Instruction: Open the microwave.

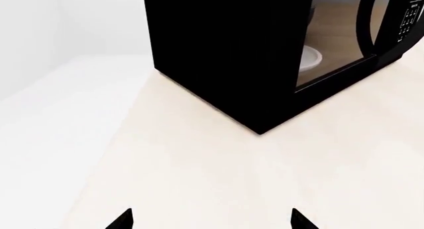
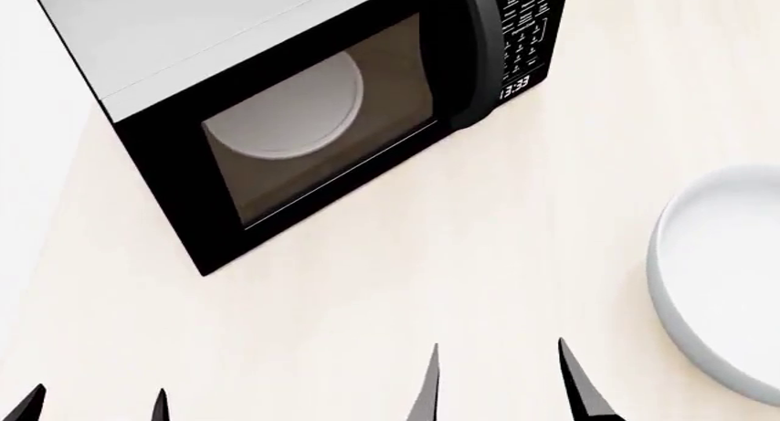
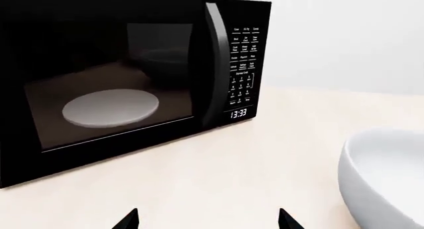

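We see microwave [image 2: 305,120] on counter [image 2: 403,293], door closed. Our left gripper [image 2: 91,405] and right gripper [image 2: 498,384] short of microwave front, fingers apart, holding nothing. Bowl [image 2: 719,275] near keypad side.

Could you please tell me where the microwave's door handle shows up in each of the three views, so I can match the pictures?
Head view: the door handle runs along the door's right edge, near the top, beside the keypad.
Left wrist view: it is a curved black bar at the upper right, partly cut off.
Right wrist view: it stands upright just right of centre, left of the keypad.
Shared landmark: the white turntable plate behind the door window.
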